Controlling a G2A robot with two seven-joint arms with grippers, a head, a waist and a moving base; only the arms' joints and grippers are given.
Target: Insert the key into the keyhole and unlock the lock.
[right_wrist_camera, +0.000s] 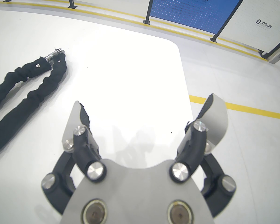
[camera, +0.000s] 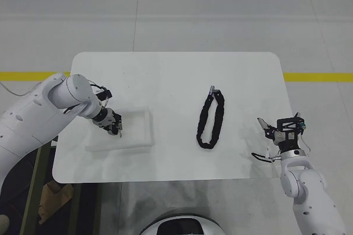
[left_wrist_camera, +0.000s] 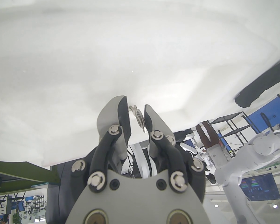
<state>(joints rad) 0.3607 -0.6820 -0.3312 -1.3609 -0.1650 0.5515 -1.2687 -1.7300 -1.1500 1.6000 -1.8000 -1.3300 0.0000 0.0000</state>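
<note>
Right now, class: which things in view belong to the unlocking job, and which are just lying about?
Job: key, left gripper holding it, chain lock, open right gripper.
Lying about: white tray, table.

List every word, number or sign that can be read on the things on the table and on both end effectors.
Chain lock: no text to see.
Key, between the fingers of the left end effector: too small to tell any marking.
White tray: none.
Table: none.
Right end effector, and the left one: none.
</note>
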